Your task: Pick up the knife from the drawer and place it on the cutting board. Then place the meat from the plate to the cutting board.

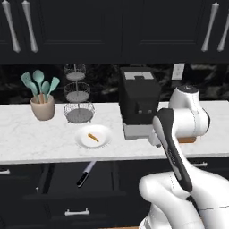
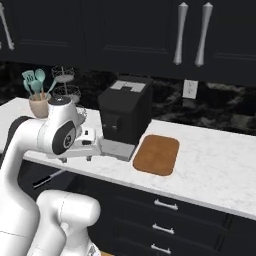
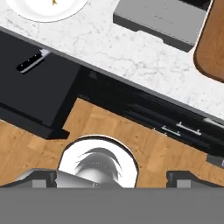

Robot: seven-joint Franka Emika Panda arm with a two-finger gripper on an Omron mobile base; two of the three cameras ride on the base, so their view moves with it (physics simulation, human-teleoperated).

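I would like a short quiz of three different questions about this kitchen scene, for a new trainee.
1. True or false: the knife lies in the open drawer.
2. What lies on the plate? A) the meat B) a teal spatula C) a spoon
3. Fill in: the cutting board lies on the counter beside the ____ machine.

Key: 1 true; 2 A; 3 coffee. The board is bare, and the hand stands open, holding nothing.
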